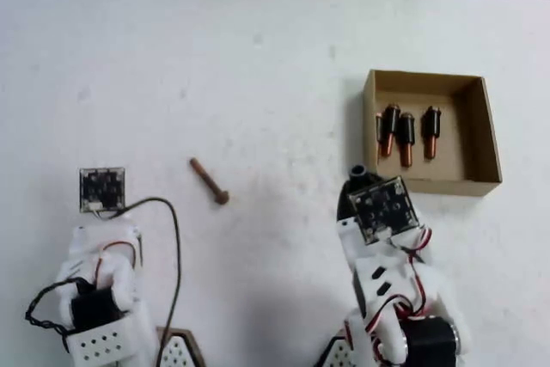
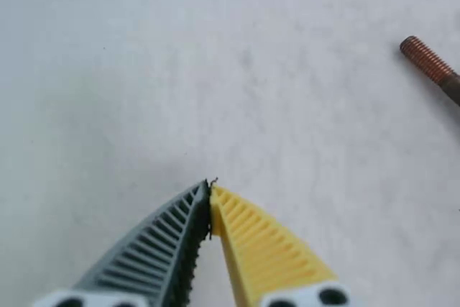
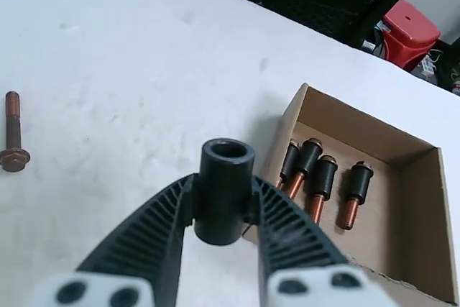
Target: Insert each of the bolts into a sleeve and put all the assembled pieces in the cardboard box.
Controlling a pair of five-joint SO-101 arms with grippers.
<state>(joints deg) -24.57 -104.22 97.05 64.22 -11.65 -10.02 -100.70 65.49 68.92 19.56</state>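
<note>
One stubby black hollow sleeve [image 3: 227, 167] fast within right pincer [image 3: 223, 195]; left pincer [image 2: 210, 190] tips together, empty.

On the counter [image 1: 258, 83], the cardboard box [image 1: 491, 139] is sitting toward the right side, and four assembled pieces [image 1: 404, 133] are lying side by side on its floor, crowding toward its left wall. A lone bolt [image 1: 209, 182] is lying flat on the counter well to the left of the box, between the two arms and nearer the left one. The right pincer [image 3: 224, 200] is gripping a sleeve [image 3: 226, 190] just beside the box's near left corner, its open end facing up. The left pincer [image 2: 210, 192] is hanging over bare counter to the left of the bolt, tips pressing together.
</note>
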